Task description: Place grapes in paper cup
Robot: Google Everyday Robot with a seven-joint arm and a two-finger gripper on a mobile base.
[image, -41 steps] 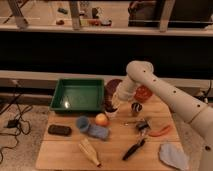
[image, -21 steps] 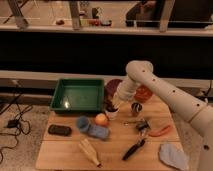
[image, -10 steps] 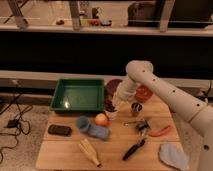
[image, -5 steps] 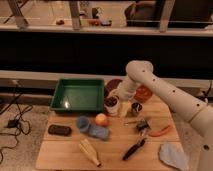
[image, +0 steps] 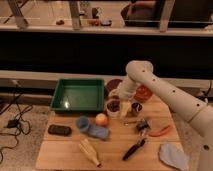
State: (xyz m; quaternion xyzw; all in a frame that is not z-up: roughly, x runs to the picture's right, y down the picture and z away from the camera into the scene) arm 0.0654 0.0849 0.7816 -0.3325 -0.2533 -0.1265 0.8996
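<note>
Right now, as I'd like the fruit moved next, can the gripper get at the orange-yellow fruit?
Probably yes. The gripper hangs beside the paper cup, and the orange-yellow fruit lies nearby, uncovered from above; a blue cup and a blue cloth lie beside it.

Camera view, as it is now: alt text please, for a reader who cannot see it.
A white robot arm reaches down to a wooden table, its gripper beside a paper cup with dark grapes showing at its top. Nearby are a green tray, a maroon bowl, an orange-yellow fruit and a small metal cup.
</note>
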